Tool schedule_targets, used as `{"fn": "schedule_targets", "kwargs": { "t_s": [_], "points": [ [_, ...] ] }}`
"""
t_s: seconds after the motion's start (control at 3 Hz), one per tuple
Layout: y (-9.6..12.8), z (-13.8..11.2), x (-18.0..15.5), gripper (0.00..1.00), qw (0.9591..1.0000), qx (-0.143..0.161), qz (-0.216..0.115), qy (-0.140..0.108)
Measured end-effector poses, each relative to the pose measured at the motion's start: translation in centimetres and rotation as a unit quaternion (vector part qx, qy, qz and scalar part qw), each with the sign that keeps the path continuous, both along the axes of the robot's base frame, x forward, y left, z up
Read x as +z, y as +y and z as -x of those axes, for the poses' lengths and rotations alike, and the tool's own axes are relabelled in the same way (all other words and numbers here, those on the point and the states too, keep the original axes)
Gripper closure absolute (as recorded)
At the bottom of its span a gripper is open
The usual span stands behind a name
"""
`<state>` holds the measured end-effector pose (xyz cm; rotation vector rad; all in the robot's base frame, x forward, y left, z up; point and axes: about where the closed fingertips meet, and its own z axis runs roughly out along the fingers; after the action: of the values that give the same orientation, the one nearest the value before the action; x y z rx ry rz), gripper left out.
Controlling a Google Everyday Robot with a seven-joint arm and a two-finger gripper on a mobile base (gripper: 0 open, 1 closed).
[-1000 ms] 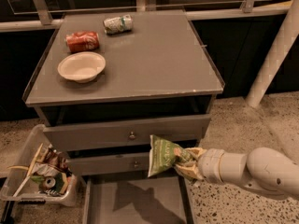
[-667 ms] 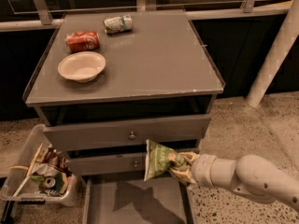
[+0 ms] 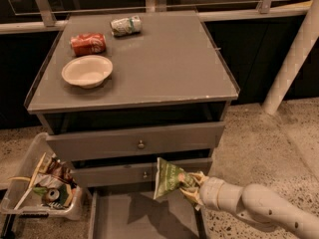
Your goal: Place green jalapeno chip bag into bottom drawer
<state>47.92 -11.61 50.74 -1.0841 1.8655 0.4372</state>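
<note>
At the far left of the floor, a clear plastic bin of wrappers [image 3: 30, 203] is set beside the grey cabinet [image 3: 164, 68], on whose top a white paper bowl [image 3: 86, 71], a red soda can [image 3: 87, 43] and a crushed green-and-white can [image 3: 125, 25] are left apart from the work. Below, the wide grey bottom drawer [image 3: 144, 218] is pulled open, and the crumpled green foil chip bag [image 3: 169, 177] is held above its right part, pinched by one edge in the closed gripper [image 3: 192, 187], seemingly so that it can be lowered inside. No brand or lettering can be read on the bag or the cans.
</note>
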Motion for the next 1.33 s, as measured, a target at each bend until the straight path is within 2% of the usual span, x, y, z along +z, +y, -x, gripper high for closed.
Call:
{"fn": "schedule_targets", "kwargs": {
  "t_s": [0.33, 0.67, 1.0, 1.33],
  "points": [
    [-0.1, -0.5, -4.8, 1.00, 0.9999, -0.003, -0.010, 0.009],
    [-0.1, -0.5, -4.8, 1.00, 0.9999, -0.003, -0.010, 0.009],
    [0.5, -0.7, -6.1, 1.00, 0.9997, 0.001, -0.015, 0.021],
    [1.5, -1.2, -9.1, 1.00, 0.9986, 0.030, -0.028, 0.033]
  ]
}}
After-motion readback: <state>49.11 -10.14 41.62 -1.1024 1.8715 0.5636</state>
